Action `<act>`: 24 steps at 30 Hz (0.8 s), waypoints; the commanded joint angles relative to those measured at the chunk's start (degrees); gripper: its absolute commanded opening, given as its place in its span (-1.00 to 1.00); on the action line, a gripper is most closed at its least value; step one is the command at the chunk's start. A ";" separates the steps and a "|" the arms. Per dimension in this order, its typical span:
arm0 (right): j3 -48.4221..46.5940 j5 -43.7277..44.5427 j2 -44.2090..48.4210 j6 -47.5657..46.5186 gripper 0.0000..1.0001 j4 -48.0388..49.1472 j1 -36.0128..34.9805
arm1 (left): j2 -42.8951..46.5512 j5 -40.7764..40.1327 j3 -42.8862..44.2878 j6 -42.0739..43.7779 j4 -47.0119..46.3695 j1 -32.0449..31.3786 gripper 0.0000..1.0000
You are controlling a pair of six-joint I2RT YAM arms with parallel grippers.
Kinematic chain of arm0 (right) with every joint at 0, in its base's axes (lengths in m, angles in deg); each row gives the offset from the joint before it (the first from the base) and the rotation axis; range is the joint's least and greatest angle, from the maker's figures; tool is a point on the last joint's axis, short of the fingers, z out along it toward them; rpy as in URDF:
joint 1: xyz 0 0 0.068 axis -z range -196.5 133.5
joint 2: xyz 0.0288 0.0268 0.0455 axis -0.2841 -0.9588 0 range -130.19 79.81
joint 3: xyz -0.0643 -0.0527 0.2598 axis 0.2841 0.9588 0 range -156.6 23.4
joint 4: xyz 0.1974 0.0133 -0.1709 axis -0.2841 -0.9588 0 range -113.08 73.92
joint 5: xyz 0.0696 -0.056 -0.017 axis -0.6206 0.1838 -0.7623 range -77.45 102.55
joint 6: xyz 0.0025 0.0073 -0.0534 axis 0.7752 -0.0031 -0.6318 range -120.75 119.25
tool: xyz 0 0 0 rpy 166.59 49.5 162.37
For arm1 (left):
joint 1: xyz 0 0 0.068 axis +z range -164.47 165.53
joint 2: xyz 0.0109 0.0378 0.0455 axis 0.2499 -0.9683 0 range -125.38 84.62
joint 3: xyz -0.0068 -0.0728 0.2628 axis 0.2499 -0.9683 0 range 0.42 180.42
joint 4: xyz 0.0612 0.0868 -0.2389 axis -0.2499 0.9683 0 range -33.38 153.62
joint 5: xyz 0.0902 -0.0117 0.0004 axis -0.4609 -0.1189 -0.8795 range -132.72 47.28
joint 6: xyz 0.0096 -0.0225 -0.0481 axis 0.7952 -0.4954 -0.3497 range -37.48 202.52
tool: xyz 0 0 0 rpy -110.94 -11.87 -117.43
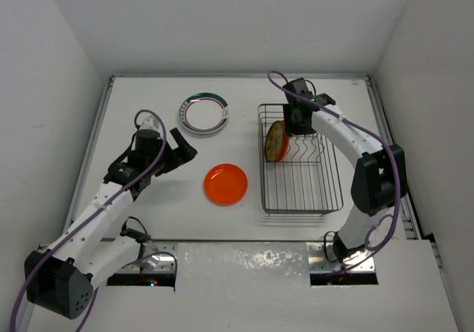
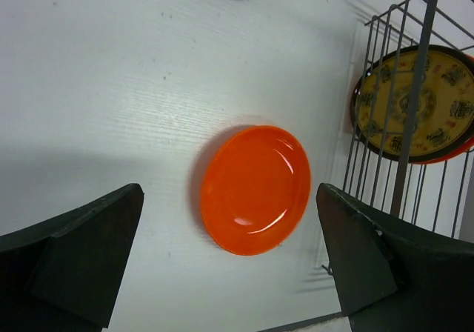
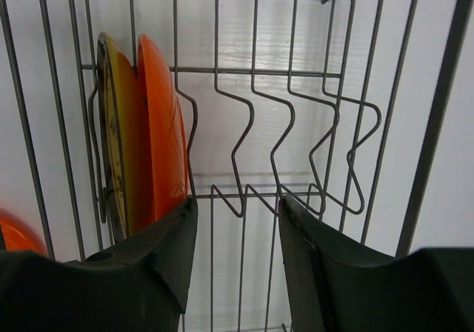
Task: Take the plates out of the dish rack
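White table, orange plate clearest, left wrist

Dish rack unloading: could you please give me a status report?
Left gripper open, left of orange plate on table. Right gripper partly open, over rack. Patterned plate upright in rack, beside right gripper. Another orange plate between them.

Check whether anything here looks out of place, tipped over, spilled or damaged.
Nothing stands out. The patterned plate stands on edge among the tines in the far left part of the dish rack. The orange plate and the green-rimmed plate lie flat on the table. No spill, crack or bent wire shows.
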 commanded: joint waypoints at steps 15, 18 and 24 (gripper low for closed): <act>-4.74 6.03 2.14 2.56 -0.10 0.06 -2.19 | -0.75 0.03 -1.57 4.31 1.29 -0.65 1.00; -4.11 4.79 1.44 3.09 -0.16 1.21 -2.28 | -0.93 0.03 -1.84 4.67 0.85 -0.65 1.00; -4.29 5.05 -1.11 3.00 -0.25 0.51 -2.89 | -1.28 -0.06 -2.45 4.76 0.33 -0.65 1.00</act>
